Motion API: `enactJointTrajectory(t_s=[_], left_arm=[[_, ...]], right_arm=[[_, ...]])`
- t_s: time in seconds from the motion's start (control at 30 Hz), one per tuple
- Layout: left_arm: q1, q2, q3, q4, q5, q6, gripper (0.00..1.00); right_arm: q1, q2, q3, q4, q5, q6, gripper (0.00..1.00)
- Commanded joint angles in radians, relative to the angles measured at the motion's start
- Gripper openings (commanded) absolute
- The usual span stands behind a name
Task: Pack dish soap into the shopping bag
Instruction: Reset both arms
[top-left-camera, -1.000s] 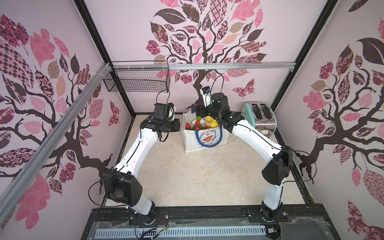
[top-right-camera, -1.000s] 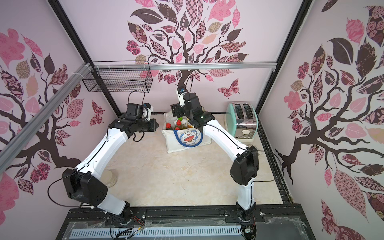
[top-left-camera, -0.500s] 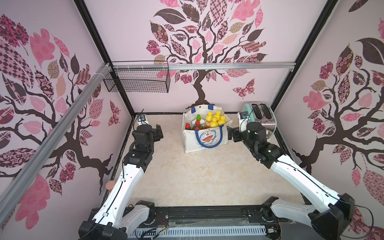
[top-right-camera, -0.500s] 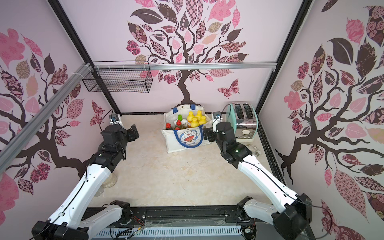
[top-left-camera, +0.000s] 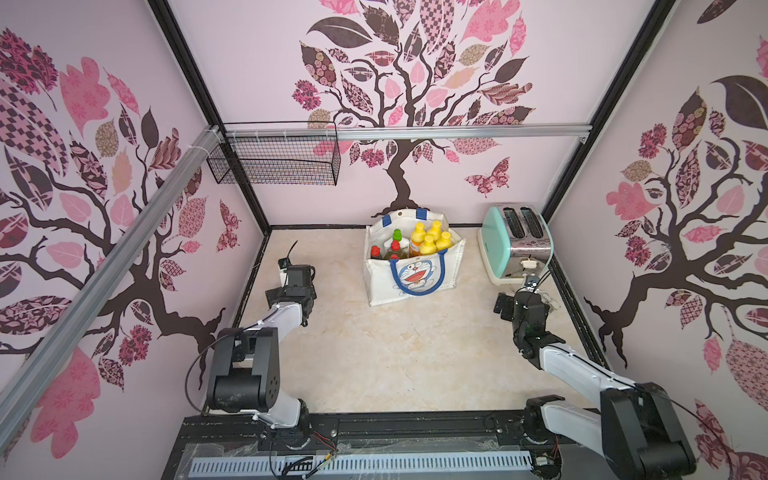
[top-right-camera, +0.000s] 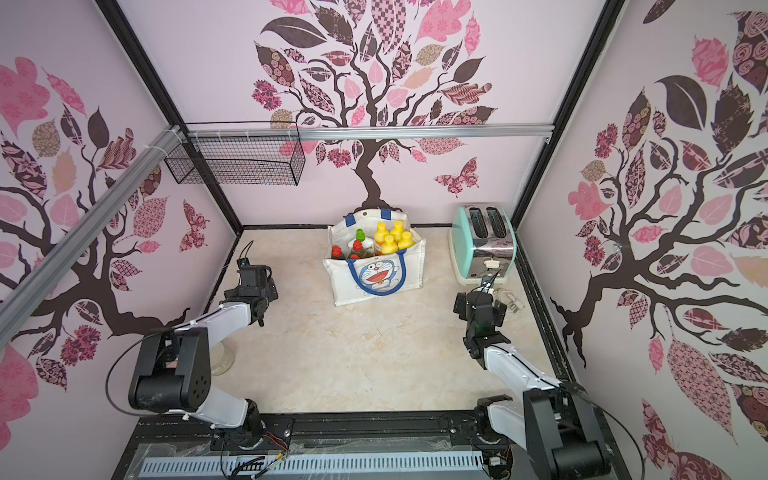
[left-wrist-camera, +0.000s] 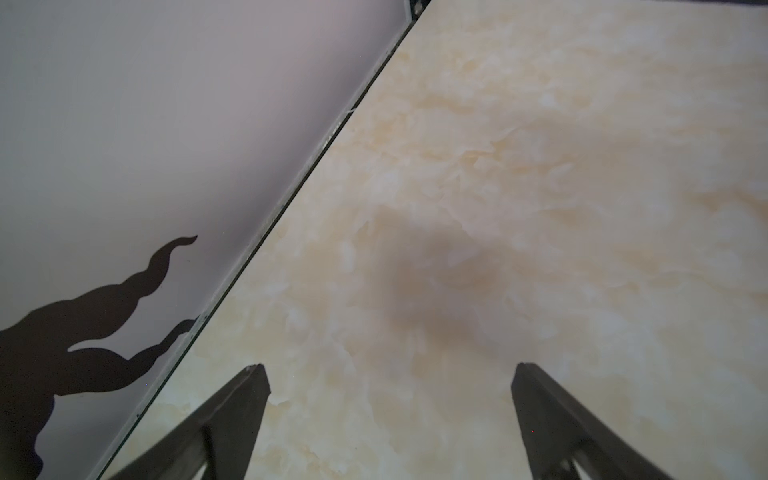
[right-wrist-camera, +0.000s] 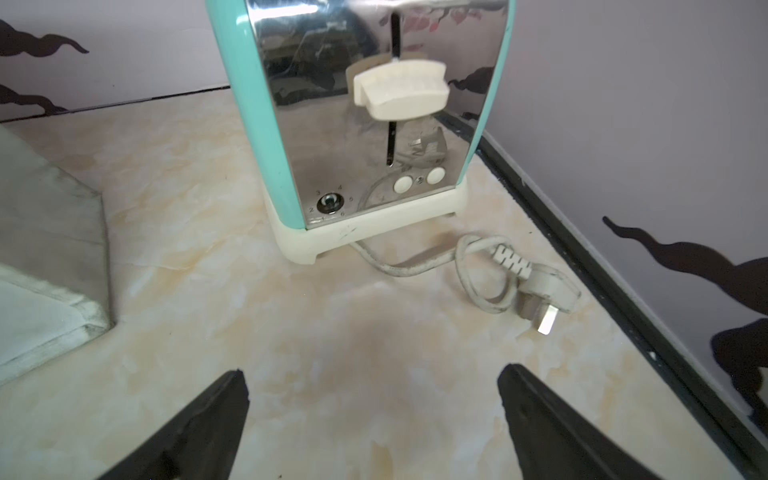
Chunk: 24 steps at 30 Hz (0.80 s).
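The white shopping bag (top-left-camera: 415, 270) with the blue cartoon cat stands upright at the back middle of the table, seen in both top views (top-right-camera: 380, 270). Inside it stand dish soap bottles: several orange ones with yellow caps (top-left-camera: 428, 241), a white one with a green cap (top-left-camera: 397, 237) and red-capped ones (top-left-camera: 384, 251). My left gripper (left-wrist-camera: 390, 370) is open over bare tabletop by the left wall, well left of the bag (top-left-camera: 297, 274). My right gripper (right-wrist-camera: 372, 374) is open and empty in front of the toaster, right of the bag (top-left-camera: 519, 301). A bag corner (right-wrist-camera: 45, 249) shows in the right wrist view.
A mint-and-steel toaster (top-left-camera: 515, 245) stands at the back right, its cord and plug (right-wrist-camera: 536, 282) lying on the table just ahead of my right gripper. A black wire basket (top-left-camera: 274, 160) hangs on the back wall, high on the left. Walls close in on three sides.
Both arms have pulled back from the bag to the table's sides; the right gripper was over the bag's mouth a second ago. More yellow caps show in the bag now.
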Motion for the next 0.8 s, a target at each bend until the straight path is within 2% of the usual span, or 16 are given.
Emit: enactJointTrajectory(t_s=[0.0, 0.1, 0.2, 0.27, 0.33, 0.43, 0.47, 0.57, 0.7, 0.77], left_arm=[[-0.001, -0.009, -0.088, 0.263, 0.048, 0.001, 0.98], [0.000, -0.022, -0.162, 0.438, 0.136, 0.046, 0.98], [0.001, -0.023, -0.183, 0.472, 0.171, 0.059, 0.97], [0.002, -0.031, -0.217, 0.526, 0.224, 0.084, 0.97], [0.001, -0.045, -0.280, 0.635, 0.285, 0.109, 0.97], [0.005, -0.025, -0.376, 0.828, 0.310, 0.109, 0.98], [0.005, -0.004, -0.385, 0.872, 0.313, 0.114, 0.98], [0.005, -0.005, -0.383, 0.852, 0.334, 0.126, 0.98], [0.005, -0.004, -0.382, 0.850, 0.332, 0.126, 0.98], [0.004, -0.004, -0.383, 0.855, 0.332, 0.126, 0.98]], right_arm=[[0.001, 0.080, -0.029, 0.332, 0.020, -0.064, 1.00], [0.000, 0.093, -0.027, 0.385, -0.028, -0.097, 0.99], [-0.009, 0.168, -0.045, 0.554, -0.055, -0.121, 1.00], [-0.020, 0.217, -0.002, 0.496, -0.106, -0.118, 1.00], [-0.021, 0.280, -0.008, 0.555, -0.134, -0.134, 1.00], [-0.022, 0.358, -0.074, 0.774, -0.116, -0.136, 1.00], [-0.022, 0.348, -0.089, 0.759, -0.087, -0.118, 0.99], [-0.024, 0.390, -0.107, 0.839, -0.066, -0.107, 1.00], [-0.024, 0.359, -0.083, 0.745, -0.074, -0.105, 1.00], [-0.023, 0.363, -0.084, 0.757, -0.073, -0.106, 0.99]])
